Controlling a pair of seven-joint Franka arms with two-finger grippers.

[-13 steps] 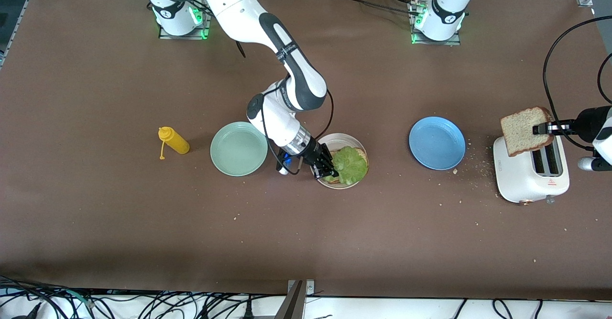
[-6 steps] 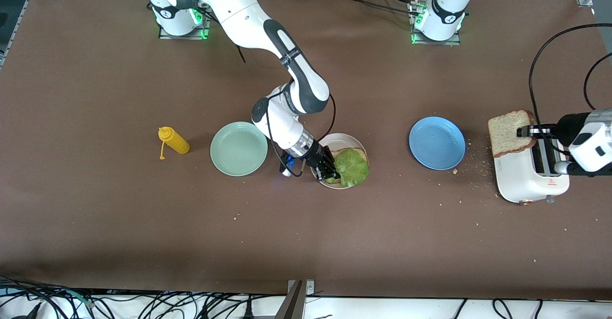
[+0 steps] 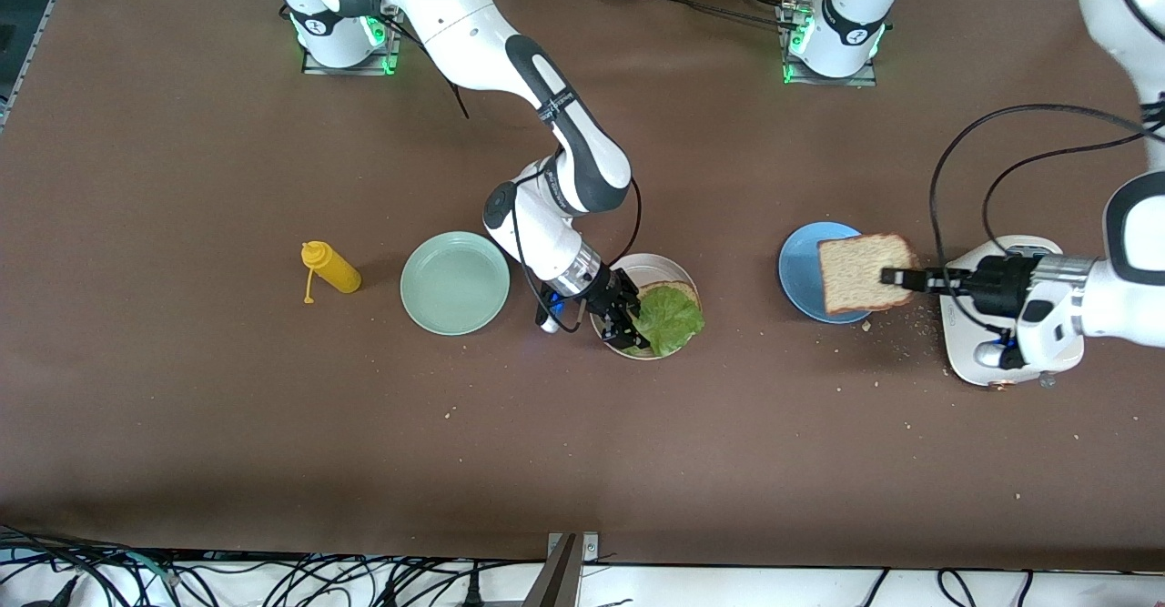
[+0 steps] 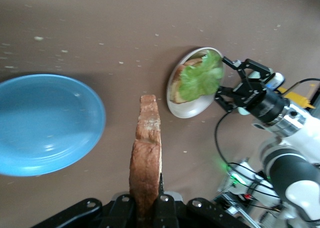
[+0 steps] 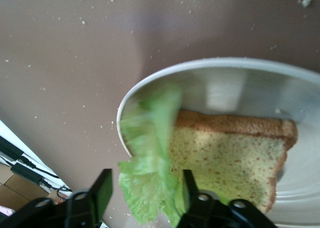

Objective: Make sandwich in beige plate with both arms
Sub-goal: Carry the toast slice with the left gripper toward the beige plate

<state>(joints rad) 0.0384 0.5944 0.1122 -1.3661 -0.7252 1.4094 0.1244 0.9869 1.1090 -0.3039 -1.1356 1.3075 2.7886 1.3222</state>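
- The right end effector (image 3: 631, 325) sits low at the rim of the beige plate (image 3: 648, 269), just below the middle of the front view. Its fingers stand apart, with the ruffled green lettuce leaf (image 3: 672, 318) hanging between them without being pinched.
- In the right wrist view the lettuce (image 5: 150, 160) drapes over one edge of a grainy brown bread slice (image 5: 230, 160) that lies flat in the plate (image 5: 280, 88).
- The right arm (image 3: 510, 61) reaches down from its base at the upper left of the front view, elbow bent and wrist angled steeply toward the plate.
- The left end effector (image 3: 896, 278) is clamped on a second bread slice (image 3: 860, 272), gripping it by one edge at the middle right of the front view, over the edge of the blue plate (image 3: 801, 270).
- In the left wrist view that slice (image 4: 146, 158) is seen edge-on, its crust pointing away from the fingers.
- The left forearm lies nearly level over a white toaster (image 3: 965, 357).
- A mint-green plate (image 3: 455, 282) and a yellow squeeze bottle (image 3: 332, 269) rest on the brown, crumb-flecked worktop (image 3: 273, 425).
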